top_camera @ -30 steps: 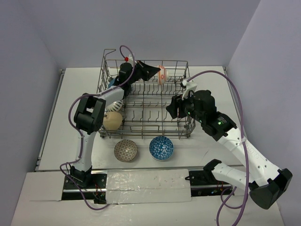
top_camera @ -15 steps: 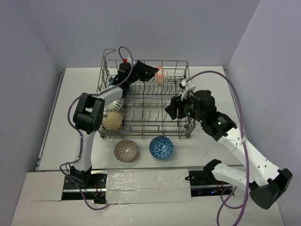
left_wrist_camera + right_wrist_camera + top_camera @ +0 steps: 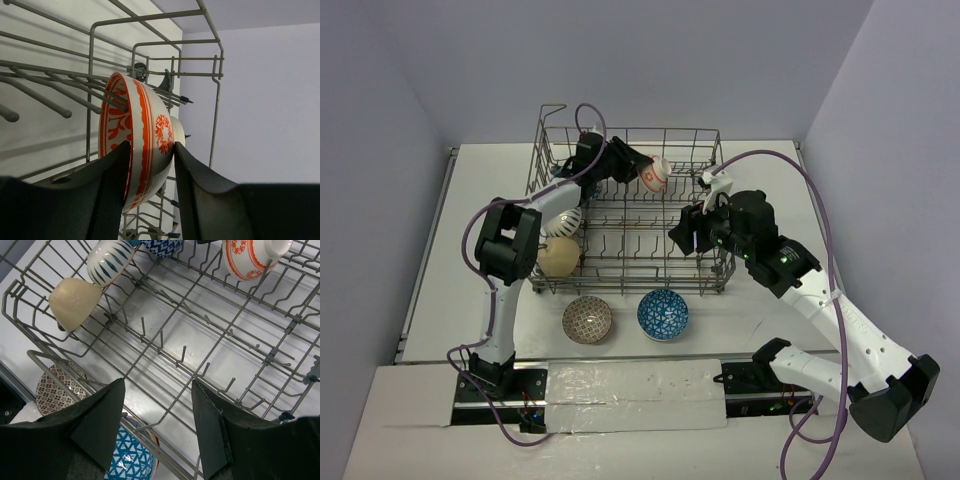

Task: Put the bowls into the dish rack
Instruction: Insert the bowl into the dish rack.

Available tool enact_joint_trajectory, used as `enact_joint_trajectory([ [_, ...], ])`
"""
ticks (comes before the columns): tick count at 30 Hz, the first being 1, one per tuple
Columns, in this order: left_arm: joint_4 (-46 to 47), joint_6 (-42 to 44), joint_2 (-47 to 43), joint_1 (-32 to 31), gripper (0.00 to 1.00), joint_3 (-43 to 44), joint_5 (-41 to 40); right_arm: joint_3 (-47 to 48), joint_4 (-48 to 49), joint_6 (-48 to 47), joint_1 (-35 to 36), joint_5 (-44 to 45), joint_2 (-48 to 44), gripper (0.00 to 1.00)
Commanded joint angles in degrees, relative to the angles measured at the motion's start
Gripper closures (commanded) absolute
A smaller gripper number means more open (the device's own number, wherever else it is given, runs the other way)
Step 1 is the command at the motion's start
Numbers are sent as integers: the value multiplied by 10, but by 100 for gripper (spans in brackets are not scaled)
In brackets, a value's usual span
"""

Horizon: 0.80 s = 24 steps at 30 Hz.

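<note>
The grey wire dish rack (image 3: pixel 630 225) stands mid-table. An orange-and-white bowl (image 3: pixel 655 172) (image 3: pixel 142 120) stands on edge among the back tines. My left gripper (image 3: pixel 633 165) (image 3: pixel 151 146) is open, its fingers (image 3: pixel 112 190) straddling that bowl's lower rim. A cream bowl (image 3: pixel 558 256), a striped bowl (image 3: pixel 568 220) and a blue bowl (image 3: pixel 558 180) sit at the rack's left side. A brown patterned bowl (image 3: pixel 587 319) and a blue triangle-patterned bowl (image 3: pixel 663 314) (image 3: pixel 127 455) lie on the table in front. My right gripper (image 3: pixel 684 234) (image 3: pixel 158 381) hangs open and empty over the rack's front right.
The rack's front rail (image 3: pixel 150 432) runs right under the right fingers, with rows of upright tines (image 3: pixel 183 354) beyond. A raised handle (image 3: pixel 552 110) rises at the rack's far left corner. White table (image 3: pixel 470 200) shows to the rack's left.
My left gripper has opened from its shut hold on the orange-and-white bowl, and the bowl has come down and slightly left onto the back tines. The right arm has hardly moved.
</note>
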Motion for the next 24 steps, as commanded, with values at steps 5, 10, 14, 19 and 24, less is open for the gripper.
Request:
enact_joint_trajectory([
  [5, -82, 43, -33, 1, 50, 43, -34, -6, 33, -7, -3, -12, 0, 37],
  [10, -100, 47, -46, 1, 42, 43, -44, -7, 34, -6, -3, -15, -2, 37],
  [14, -111, 50, -54, 1, 40, 46, -50, -10, 35, -5, -2, -15, -11, 37],
  [19, -130, 68, -80, -7, 39, 61, -65, -11, 34, -4, -1, -16, -20, 37],
  [24, -168, 108, -116, -31, 39, 93, -82, -11, 30, -6, 8, -3, -31, 37],
])
